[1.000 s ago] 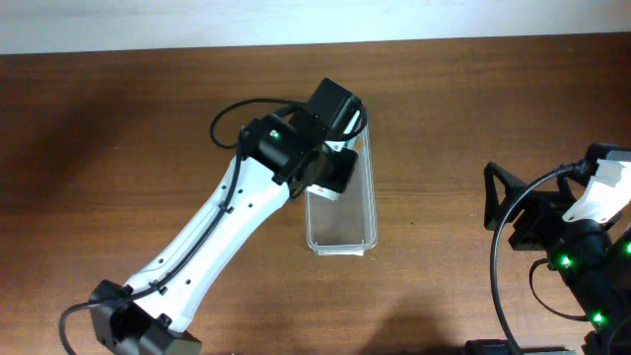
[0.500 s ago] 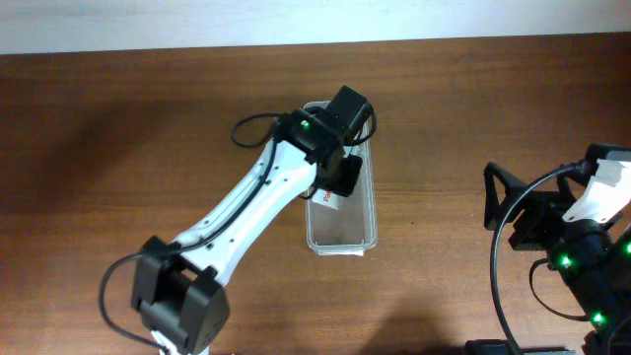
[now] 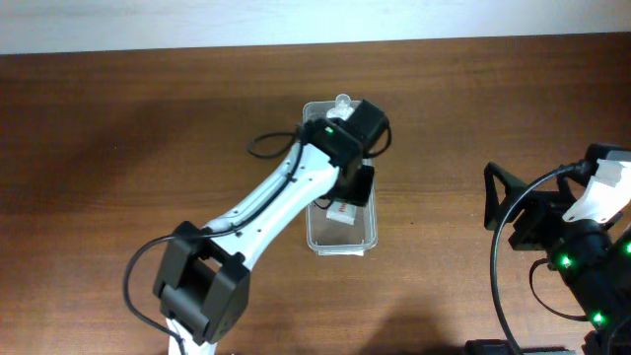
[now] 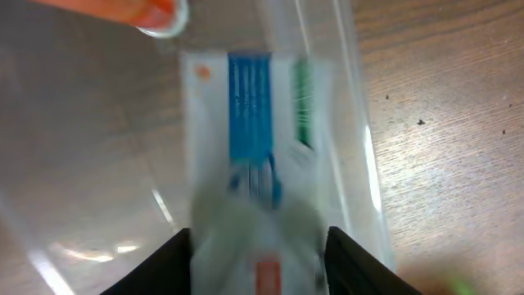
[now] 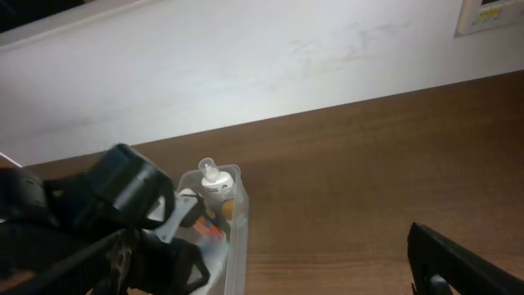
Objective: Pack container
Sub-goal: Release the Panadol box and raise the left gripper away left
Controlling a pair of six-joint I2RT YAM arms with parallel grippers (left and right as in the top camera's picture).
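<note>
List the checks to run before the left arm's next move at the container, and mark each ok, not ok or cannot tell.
1. Left tool is over the container: ok.
2. White packet lies lengthwise inside the container walls: ok.
3. Packet is released from the left tool: cannot tell. The fingers flank it, but the wrist view is blurred.
4. Small white bottle stands at the container's far end, beyond the left tool: ok.
5. Right tool is away from the container, off at the table's right side: ok.
</note>
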